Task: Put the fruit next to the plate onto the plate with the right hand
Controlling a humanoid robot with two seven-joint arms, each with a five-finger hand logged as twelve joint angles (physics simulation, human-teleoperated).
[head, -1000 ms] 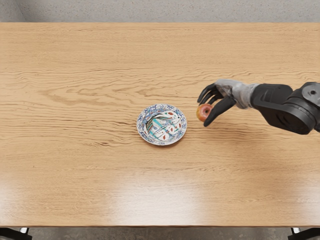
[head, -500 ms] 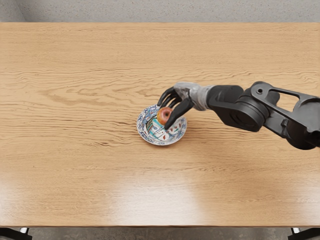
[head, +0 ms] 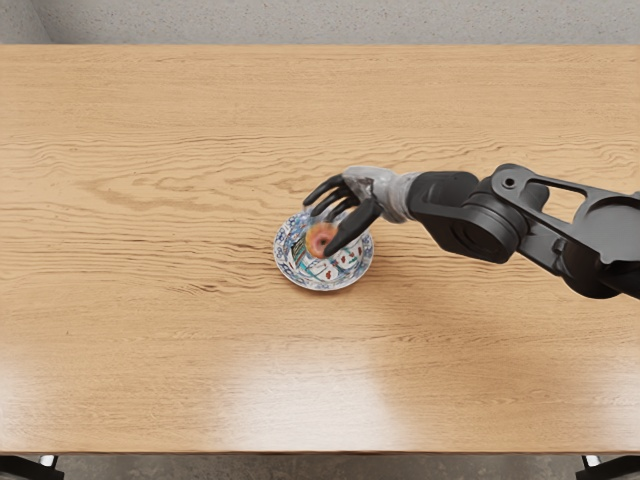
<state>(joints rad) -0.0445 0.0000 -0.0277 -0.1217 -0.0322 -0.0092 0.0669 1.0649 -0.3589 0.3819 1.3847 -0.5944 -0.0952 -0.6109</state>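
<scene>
**Head view**

Looks down at a slant on a light wooden bench (head: 150,330), grain running left to right. Shows a small round plate (head: 285,262) with a blue, white and red pattern, lying flat near the bench centre.

Shows the fruit (head: 321,240), round and reddish-orange, inside the plate outline, on the upper half of the plate. Appears slightly blurred. Cannot confirm from this angle whether resting on the plate surface or sitting just above it.

Shows the right arm (head: 480,215), dark grey, entering from the right edge and reaching left across the bench to the plate.

Places the right robot hand (head: 352,203) over the upper right rim of the plate, palm turned down and to the left.

Finds the fingers (head: 322,192) spread apart and fanned out beyond the fruit, with a clear gap between fingertips and fruit.

Finds the thumb (head: 350,225) stretched down and left, tip just beside the fruit on its right; contact at that spot not resolvable.

Reads as a robot hand held apart, clamped on nothing.
</scene>
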